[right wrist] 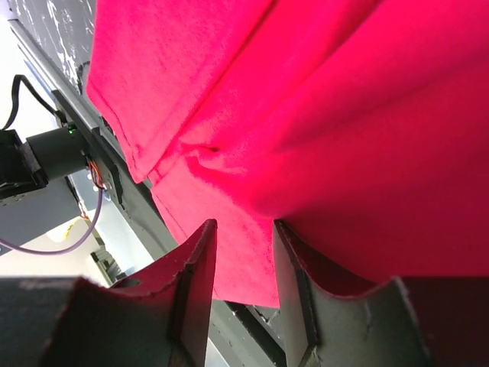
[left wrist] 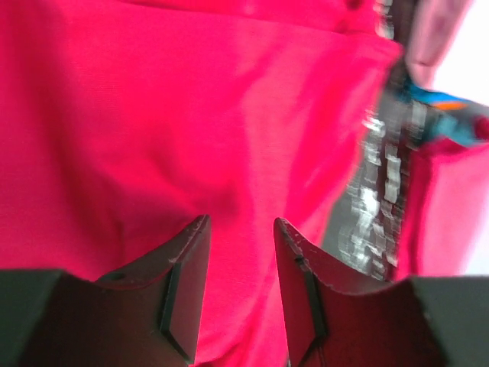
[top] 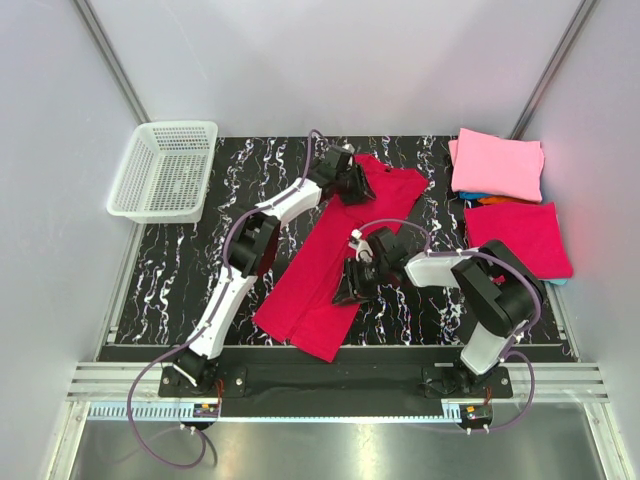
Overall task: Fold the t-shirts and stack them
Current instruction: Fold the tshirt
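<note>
A crimson t-shirt (top: 310, 290) lies folded lengthwise on the black marbled table (top: 200, 270), slanting from back right to front left. My left gripper (top: 352, 183) hovers low over its upper end near the collar. Its jaws stand apart in the left wrist view (left wrist: 241, 222), with red cloth (left wrist: 153, 115) showing in the gap. My right gripper (top: 350, 290) is at the shirt's right edge nearer its front end. It is open (right wrist: 243, 223), and the cloth (right wrist: 306, 92) shows between its fingers (right wrist: 294, 267).
At the right edge folded t-shirts are piled: a pink one (top: 497, 165) behind, another crimson one (top: 517, 238) in front, blue and orange edges (top: 475, 197) under them. A white mesh basket (top: 163, 170) stands at the back left. Grey walls close in both sides.
</note>
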You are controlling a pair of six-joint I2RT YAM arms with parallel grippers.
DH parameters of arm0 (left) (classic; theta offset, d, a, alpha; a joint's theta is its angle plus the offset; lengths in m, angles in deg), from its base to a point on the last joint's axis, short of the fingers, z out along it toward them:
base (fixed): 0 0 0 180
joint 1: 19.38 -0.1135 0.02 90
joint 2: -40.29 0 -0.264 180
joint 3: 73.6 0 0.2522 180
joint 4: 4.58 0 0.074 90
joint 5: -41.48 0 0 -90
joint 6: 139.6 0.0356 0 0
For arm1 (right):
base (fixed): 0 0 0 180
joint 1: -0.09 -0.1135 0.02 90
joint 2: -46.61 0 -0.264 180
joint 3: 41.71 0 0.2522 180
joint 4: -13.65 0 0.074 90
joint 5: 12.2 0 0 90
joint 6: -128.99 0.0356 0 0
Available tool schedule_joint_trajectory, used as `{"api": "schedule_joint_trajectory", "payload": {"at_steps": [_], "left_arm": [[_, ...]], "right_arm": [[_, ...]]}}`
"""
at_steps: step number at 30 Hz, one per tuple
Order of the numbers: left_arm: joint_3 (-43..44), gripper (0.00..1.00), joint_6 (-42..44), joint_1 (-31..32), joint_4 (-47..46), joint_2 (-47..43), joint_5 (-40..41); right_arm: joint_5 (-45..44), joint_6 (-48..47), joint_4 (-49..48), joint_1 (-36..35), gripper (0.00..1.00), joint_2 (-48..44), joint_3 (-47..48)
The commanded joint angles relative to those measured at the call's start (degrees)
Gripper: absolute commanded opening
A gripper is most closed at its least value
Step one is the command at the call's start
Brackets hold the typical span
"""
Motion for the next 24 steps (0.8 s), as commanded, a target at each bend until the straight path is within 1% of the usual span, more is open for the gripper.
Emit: {"api": "schedule_joint_trajectory", "payload": {"at_steps": [1,3,5,6,7,12,15,20,24], "left_arm": [[1.45,0.43,3.63,-0.26,4.82,-1.47,9.77],[2.14,0.43,4.16,-0.35,8.42,-1.12,13.62],[2.76,0.43,5.22,-0.61,11.75,-1.03,15.83],[3.55,0.43,5.57,-0.78,12.99,-0.77,18.11],[3.9,0.43,6.35,-0.96,14.83,-0.85,19.78],[4.61,0.43,7.68,-3.77,17.83,-2.17,25.41],[4.61,0.44,8.21,-6.05,18.62,-2.61,26.91],[4.35,0.44,8.38,-9.83,19.94,-3.14,28.85],[4.7,0.44,9.0,-12.12,19.86,-2.7,27.1]], "right_arm": [[-1.28,0.46,-3.28,-0.75,0.42,0.64,1.53],[-3.47,0.02,-0.49,-0.75,0.42,1.25,1.97],[-5.14,-0.69,2.33,-0.75,0.42,1.78,3.28],[-7.15,-1.12,6.09,-0.75,0.42,1.87,3.81],[-8.22,-1.3,7.78,-0.75,0.42,1.44,3.99],[-15.51,-4.28,18.5,-0.75,0.43,-0.68,6.09],[-18.15,-6.04,22.72,-0.75,0.44,-0.94,8.02],[-21.41,-7.8,27.56,-0.75,0.44,1.6,11.81],[-23.34,-8.95,29.42,-0.75,0.45,3.27,15.06]]}}
